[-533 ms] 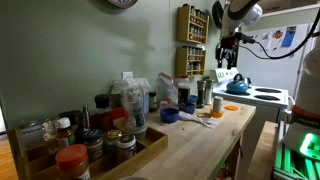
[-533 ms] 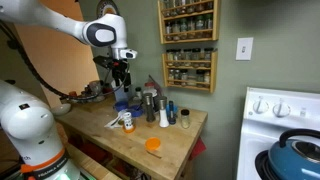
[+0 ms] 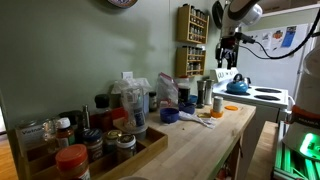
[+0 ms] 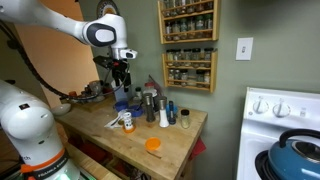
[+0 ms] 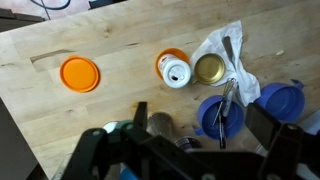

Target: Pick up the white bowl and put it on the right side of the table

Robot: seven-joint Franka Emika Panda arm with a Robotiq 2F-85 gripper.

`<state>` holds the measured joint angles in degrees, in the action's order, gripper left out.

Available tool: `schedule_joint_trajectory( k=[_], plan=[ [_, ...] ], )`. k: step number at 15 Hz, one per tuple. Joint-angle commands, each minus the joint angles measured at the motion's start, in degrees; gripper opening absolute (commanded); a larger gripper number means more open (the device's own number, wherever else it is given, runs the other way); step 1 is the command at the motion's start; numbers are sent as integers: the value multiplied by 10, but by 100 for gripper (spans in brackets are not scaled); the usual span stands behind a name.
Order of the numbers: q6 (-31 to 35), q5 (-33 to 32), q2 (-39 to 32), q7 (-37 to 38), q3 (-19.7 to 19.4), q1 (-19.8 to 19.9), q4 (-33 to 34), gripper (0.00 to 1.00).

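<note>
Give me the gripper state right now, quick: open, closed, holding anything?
Gripper: open, holding nothing; the jaws stand wide apart in the wrist view.

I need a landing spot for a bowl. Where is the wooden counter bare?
Bare wood: between the flat orange lid and the orange-and-white bottle, and all around that lid on the light wooden counter. Crowded: the crumpled white paper and the round blue bowl beside it.

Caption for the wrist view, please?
Open gripper above the wooden table, looking down on an orange lid, an upright bottle and a blue bowl.
</note>
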<state>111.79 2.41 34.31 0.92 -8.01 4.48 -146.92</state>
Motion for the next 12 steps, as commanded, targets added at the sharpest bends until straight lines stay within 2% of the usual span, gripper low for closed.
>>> schedule_joint_trajectory(
  k=[1, 3, 5, 7, 9, 11, 12],
  plan=[
    [-1, 4, -1, -4, 7, 8, 1, 100],
    [21, 33, -17, -6, 26, -24, 3, 100],
    [56, 73, -38, -5, 60, -65, 8, 100],
    [86, 105, -72, -16, 94, -110, 33, 100],
    [88, 123, -117, -32, 122, -149, 71, 100],
    [62, 92, -164, -27, 156, -163, 116, 100],
    [81, 105, -107, -14, 144, -151, 69, 100]
  ],
)
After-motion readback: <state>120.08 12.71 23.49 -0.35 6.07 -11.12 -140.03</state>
